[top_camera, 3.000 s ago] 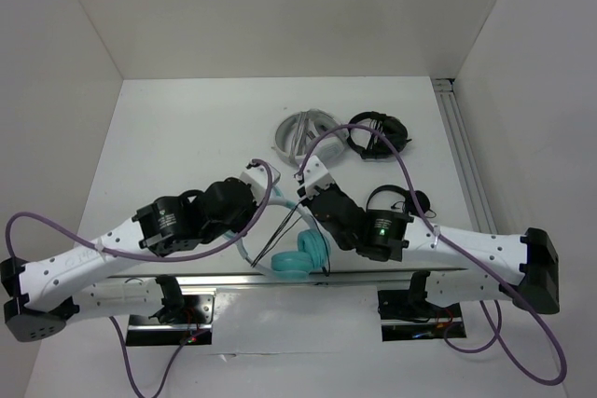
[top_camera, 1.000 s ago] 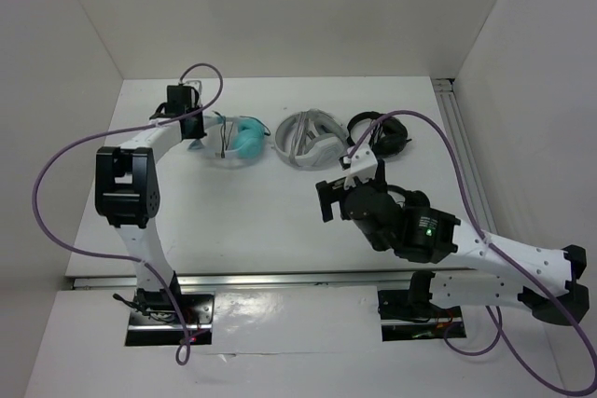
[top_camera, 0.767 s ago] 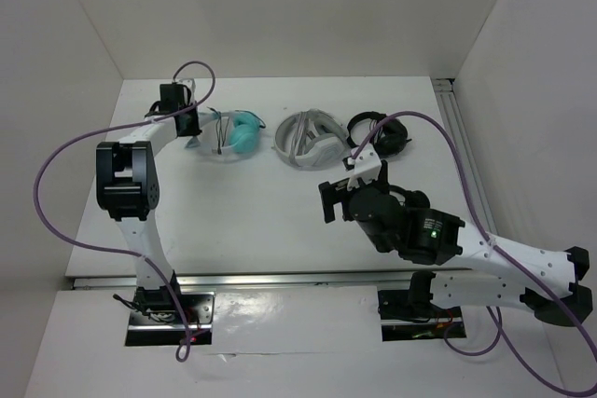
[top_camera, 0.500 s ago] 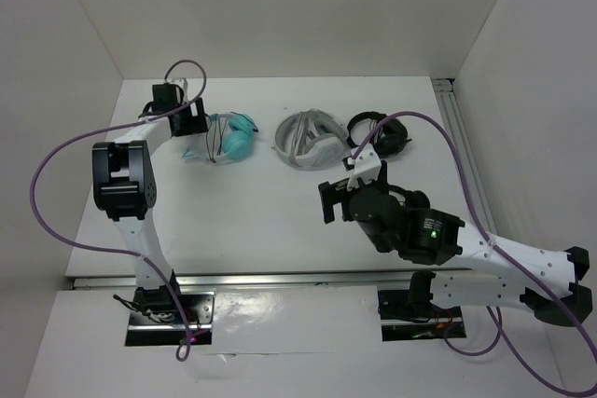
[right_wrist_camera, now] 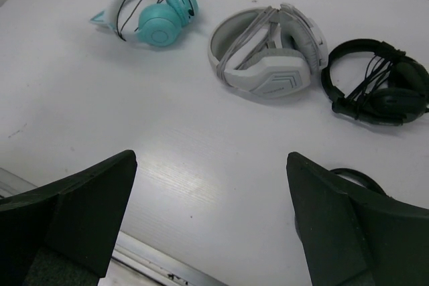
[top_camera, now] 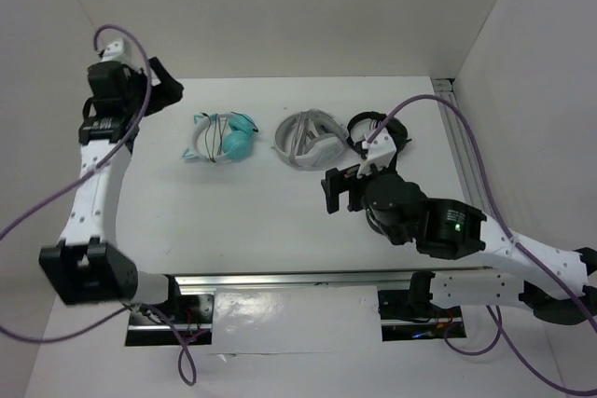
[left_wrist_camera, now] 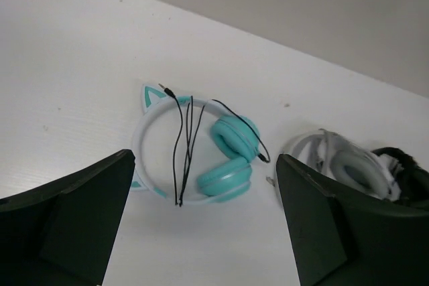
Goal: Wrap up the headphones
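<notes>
**Top view.** The headphones lie flat on the table, toward its far left. They sit just left of a grey-white headset, and black headphones lie to the right of that. The left gripper hangs raised near the far-left corner, apart from the headphones. The right gripper hovers near the table's middle with its jaws apart, holding nothing.

**Left wrist view.** The jaws stand wide apart and empty. The headphones lie on the table beyond them, with both ear cups inside the band. The thin black cable is looped across the headband.

**Right wrist view.** The jaws are wide apart and empty. The three headsets lie in a row across the table, with the teal pair at the left end.
</notes>
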Controlling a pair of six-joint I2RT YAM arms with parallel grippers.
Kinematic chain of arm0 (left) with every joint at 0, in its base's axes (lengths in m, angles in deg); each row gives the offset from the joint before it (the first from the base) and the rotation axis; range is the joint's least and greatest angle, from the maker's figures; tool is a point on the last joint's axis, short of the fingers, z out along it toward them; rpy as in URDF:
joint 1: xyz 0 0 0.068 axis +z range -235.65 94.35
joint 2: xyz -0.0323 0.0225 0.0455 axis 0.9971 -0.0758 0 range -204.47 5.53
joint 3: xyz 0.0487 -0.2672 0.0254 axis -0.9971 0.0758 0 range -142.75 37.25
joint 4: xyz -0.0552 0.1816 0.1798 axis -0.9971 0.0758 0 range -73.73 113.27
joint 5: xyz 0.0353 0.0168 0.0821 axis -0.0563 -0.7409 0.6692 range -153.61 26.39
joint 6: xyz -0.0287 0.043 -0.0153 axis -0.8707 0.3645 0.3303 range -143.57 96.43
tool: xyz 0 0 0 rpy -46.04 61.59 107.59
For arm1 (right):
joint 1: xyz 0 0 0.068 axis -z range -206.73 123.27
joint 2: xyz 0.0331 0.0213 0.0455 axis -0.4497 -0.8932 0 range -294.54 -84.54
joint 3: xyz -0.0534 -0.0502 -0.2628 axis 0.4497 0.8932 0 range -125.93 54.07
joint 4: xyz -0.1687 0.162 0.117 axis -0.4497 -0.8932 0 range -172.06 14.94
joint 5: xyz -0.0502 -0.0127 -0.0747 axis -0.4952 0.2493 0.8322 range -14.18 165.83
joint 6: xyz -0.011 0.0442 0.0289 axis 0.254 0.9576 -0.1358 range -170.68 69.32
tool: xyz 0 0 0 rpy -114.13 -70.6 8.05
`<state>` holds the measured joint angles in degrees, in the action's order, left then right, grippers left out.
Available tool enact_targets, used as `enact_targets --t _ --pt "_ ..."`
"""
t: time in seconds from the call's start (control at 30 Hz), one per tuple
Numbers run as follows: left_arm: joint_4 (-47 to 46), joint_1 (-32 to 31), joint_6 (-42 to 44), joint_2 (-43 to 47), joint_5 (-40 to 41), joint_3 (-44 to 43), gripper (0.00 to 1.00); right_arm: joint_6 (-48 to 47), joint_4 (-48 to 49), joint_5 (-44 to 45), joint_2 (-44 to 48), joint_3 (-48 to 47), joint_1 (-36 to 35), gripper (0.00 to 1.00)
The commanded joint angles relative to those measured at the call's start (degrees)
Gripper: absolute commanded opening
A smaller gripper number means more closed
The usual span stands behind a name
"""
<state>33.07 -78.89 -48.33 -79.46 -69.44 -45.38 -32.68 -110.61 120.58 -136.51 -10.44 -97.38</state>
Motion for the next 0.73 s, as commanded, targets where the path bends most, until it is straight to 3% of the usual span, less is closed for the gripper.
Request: enact_targets --t 0.0,0.17,0.3,0.47,0.7 --pt "7.8 1.8 -3.6 12.8 -3.7 5.9 1.00 -1.4 -4.3 1.3 -2.0 -8.9 -0.5 1.00" --pt "10.9 -1.6 0.8 41.7 -3.2 21.0 1.00 -0.8 -10.8 -1.7 -2.1 -16.7 -0.5 1.00" --pt "18.5 -1.6 1.8 58.5 -3.2 25.4 1.00 -0.8 -12.3 -3.9 1.1 -18.0 -0.5 1.00" --pt "28.9 -1.6 1.3 68.3 -6.8 25.3 1.00 0.5 -14.7 -6.1 5.6 -18.6 -0.5 1.00" --pt "30.5 -2.2 1.3 71.0 -9.7 27.9 1.00 1.2 -13.3 -3.0 7.1 -14.7 -0.5 1.00"
